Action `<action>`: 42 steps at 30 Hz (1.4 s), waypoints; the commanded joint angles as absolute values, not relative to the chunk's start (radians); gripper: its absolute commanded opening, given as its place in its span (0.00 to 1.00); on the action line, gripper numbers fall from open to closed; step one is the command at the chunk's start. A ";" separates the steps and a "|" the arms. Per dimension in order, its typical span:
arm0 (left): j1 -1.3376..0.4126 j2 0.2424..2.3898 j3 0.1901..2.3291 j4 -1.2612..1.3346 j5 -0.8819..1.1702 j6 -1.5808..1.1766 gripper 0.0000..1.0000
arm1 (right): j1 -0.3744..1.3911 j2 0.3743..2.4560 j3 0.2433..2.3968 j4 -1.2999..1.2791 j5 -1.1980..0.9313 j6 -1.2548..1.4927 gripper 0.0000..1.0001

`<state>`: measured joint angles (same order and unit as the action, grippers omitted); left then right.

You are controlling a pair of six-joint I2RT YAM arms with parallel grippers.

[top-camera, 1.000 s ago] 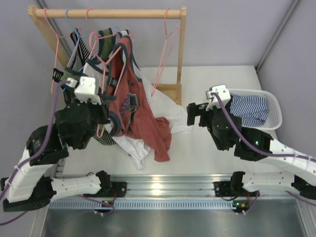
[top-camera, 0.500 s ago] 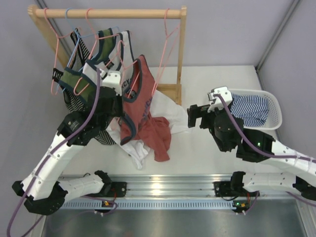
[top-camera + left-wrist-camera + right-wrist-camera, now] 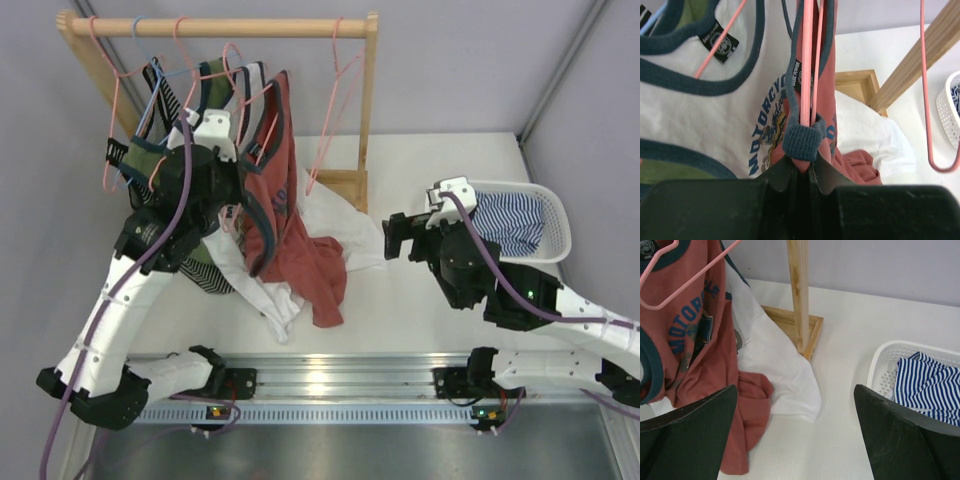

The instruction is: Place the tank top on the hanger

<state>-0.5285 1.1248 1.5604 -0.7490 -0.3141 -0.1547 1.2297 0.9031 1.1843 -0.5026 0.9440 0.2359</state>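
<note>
The rust-red tank top point(image 3: 285, 190) with navy trim hangs from my left gripper point(image 3: 238, 165), and its hem lies bunched on the table. In the left wrist view my left gripper point(image 3: 802, 157) is shut on the top's navy shoulder strap point(image 3: 802, 140) and on the pink hanger point(image 3: 807, 60), whose wires run up through the top. The hanger's hook point(image 3: 232, 55) is just below the wooden rail. The top's chest print and a hanger corner point(image 3: 670, 295) show in the right wrist view. My right gripper point(image 3: 395, 237) is open and empty over the table, right of the top point(image 3: 795, 435).
A wooden rack point(image 3: 220, 27) with a right post point(image 3: 368, 100) carries other garments, a white Motorcycle top point(image 3: 715, 110), a light blue hanger point(image 3: 140, 30) and a spare pink hanger point(image 3: 335, 90). A white cloth point(image 3: 335, 225) lies by the post. A white basket point(image 3: 555, 215) holds a striped garment point(image 3: 505, 222).
My left gripper has come down and moved back toward the rail, carrying the hanger and the tank top. The top now hangs more edge-on. The right arm has barely moved.
</note>
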 commanded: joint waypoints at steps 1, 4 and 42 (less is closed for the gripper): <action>-0.479 1.153 1.634 -0.612 -0.249 -0.132 0.00 | 1.241 0.902 1.193 -0.469 0.943 0.222 1.00; -0.468 1.166 1.646 -0.581 -0.232 -0.140 0.00 | 1.241 0.903 1.195 -0.462 0.940 0.215 1.00; -0.288 1.358 1.801 -0.523 -0.077 -0.166 0.00 | 1.239 0.942 1.213 -0.488 0.922 0.198 1.00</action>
